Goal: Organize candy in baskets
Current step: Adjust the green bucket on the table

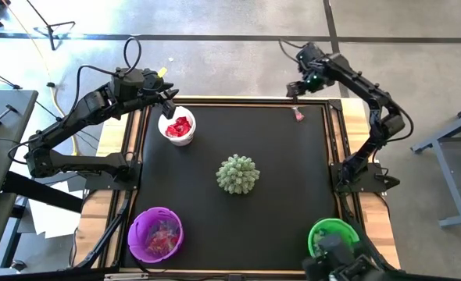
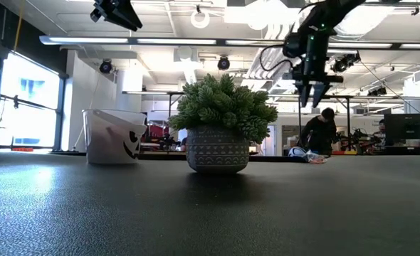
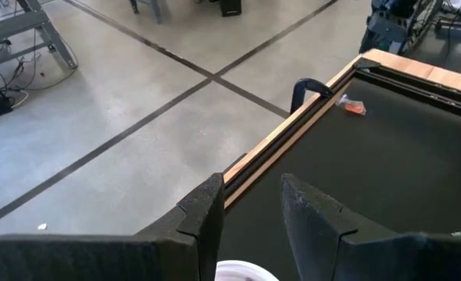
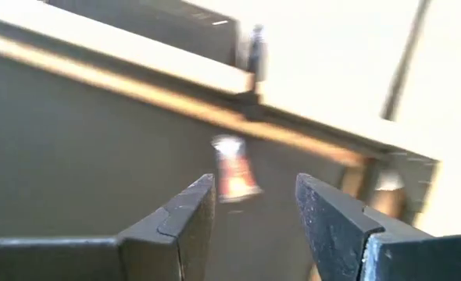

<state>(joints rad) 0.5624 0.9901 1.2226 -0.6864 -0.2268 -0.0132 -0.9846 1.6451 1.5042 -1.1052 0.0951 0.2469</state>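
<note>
Red-wrapped candy (image 1: 298, 114) lies alone near the black table's (image 1: 277, 203) far right corner, the right gripper (image 1: 296, 91) hovering above it, fingers parted and empty. The left gripper (image 1: 170, 101), fingers apart and empty, hangs over the white basket (image 1: 177, 129) of red sweets.

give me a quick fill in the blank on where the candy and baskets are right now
1. The white basket holds ____ candy.
2. The loose candy lies on the mat below the ____ gripper.
3. The left gripper hovers over the ____ basket.
4. The spiky plant sits at the mat's ____.

Answers: red; right; white; middle
</note>
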